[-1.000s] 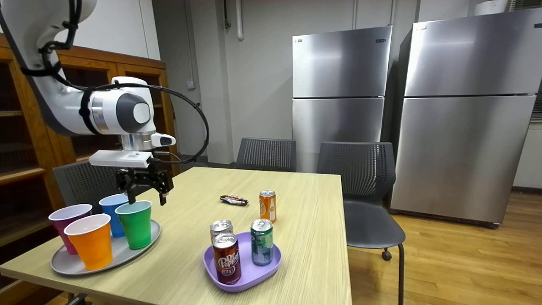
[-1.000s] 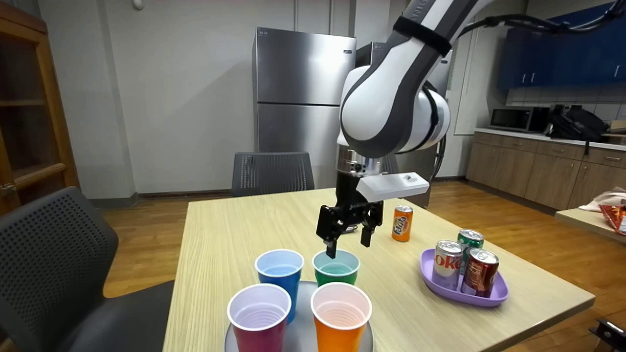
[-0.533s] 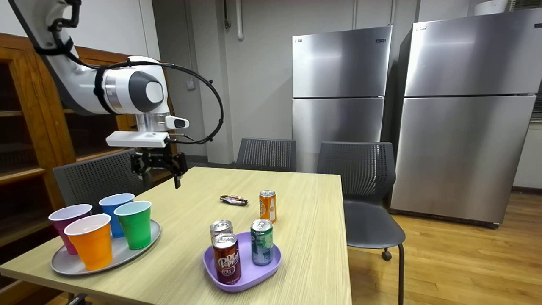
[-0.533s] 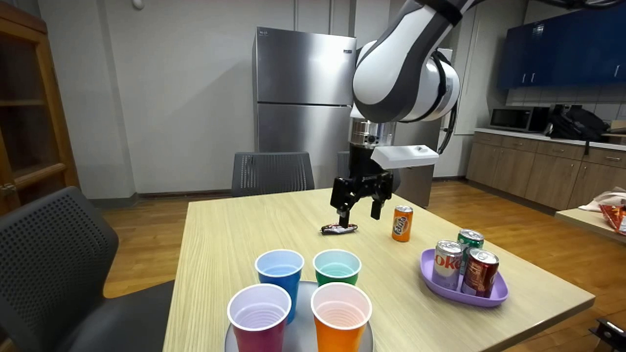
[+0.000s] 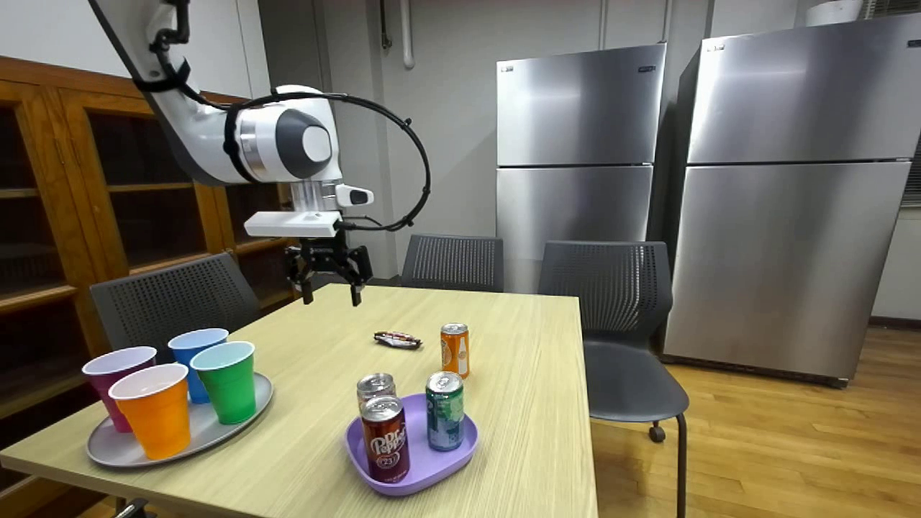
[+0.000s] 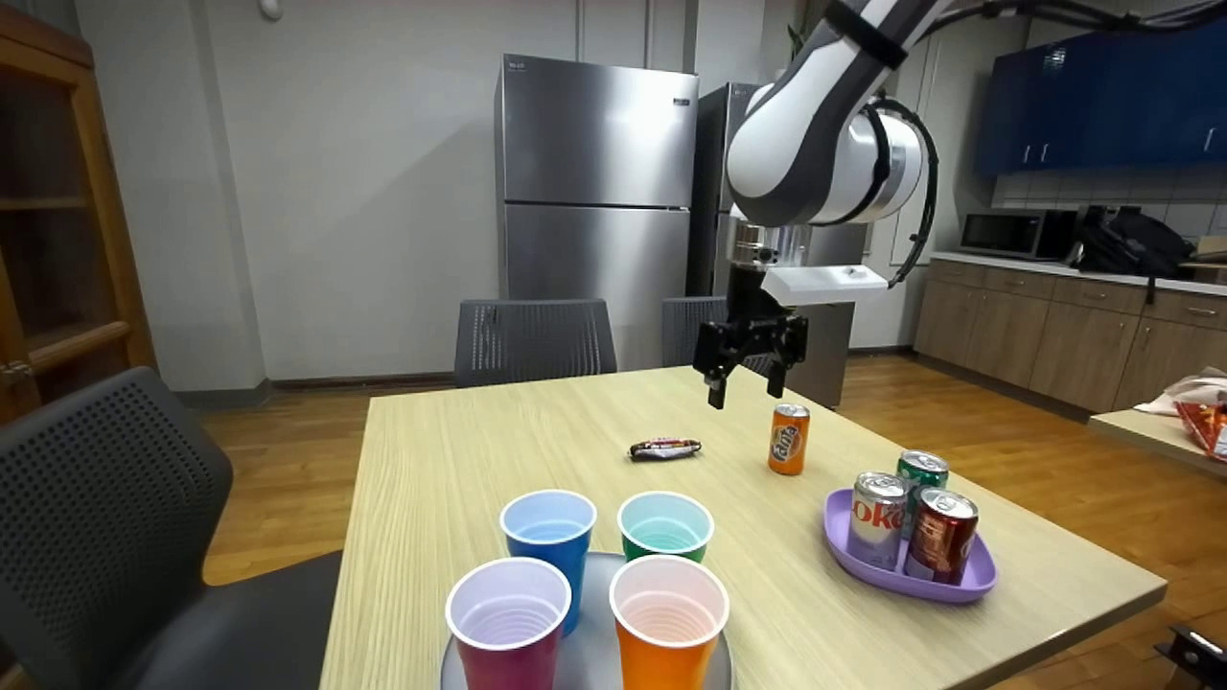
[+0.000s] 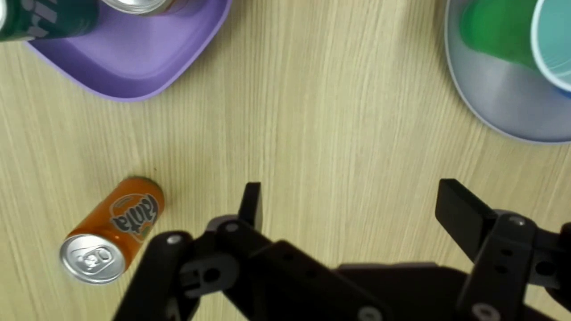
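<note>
One maroon plastic cup (image 6: 508, 623) and one orange plastic cup (image 6: 669, 618) sit nearest in an exterior view; one blue plastic cup (image 6: 548, 537) and one green plastic cup (image 6: 665, 525) just behind. All four upright on a round grey plate (image 6: 587, 661). Next, a shallow purple tray (image 5: 432, 471) with three upright metal cans: dark red Dr Pepper can (image 5: 386, 440), silver Coke can (image 6: 876, 517), green can (image 5: 445, 414). Beyond the tray, an orange metal Fanta can (image 6: 788, 441) stands on the light wood table (image 5: 518, 388) (pull tab shows in the wrist view). Near it, apart, lies a small shiny-wrapped packet (image 5: 397, 340), maybe a snack; print too small to read. Black two-finger gripper (image 5: 332, 298) hangs above the table, fingers (image 7: 464, 218) spread wide, bare tabletop showing through the gap; near Fanta can and packet, touching neither. White robot arm (image 6: 772, 158) above it. Farther back: dark grey perforated-back chairs (image 5: 604, 288) at the table's edges, then two brushed-steel fridges (image 5: 799, 252) by the wall.
</note>
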You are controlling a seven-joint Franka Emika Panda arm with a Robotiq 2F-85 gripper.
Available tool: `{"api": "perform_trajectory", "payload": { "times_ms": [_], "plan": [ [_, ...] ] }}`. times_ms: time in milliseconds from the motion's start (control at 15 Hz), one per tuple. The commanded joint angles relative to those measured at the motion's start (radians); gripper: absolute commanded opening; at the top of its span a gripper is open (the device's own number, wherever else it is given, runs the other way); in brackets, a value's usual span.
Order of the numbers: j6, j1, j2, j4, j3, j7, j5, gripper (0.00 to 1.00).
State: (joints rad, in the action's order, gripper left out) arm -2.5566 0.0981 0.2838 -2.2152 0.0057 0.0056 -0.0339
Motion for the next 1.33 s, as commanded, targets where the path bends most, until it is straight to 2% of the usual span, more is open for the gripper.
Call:
{"api": "perform_trajectory", "payload": {
  "times_ms": [0, 400, 467, 1267],
  "plan": [
    [0.042, -0.020, 0.067, 0.090, -0.037, 0.047, -0.056, 1.00],
    [0.062, -0.037, 0.177, 0.202, -0.091, 0.078, -0.064, 1.00],
    [0.018, -0.043, 0.141, 0.142, -0.075, 0.044, -0.056, 1.00],
    [0.052, -0.063, 0.211, 0.236, -0.090, 0.062, -0.042, 1.00]
  ]
}}
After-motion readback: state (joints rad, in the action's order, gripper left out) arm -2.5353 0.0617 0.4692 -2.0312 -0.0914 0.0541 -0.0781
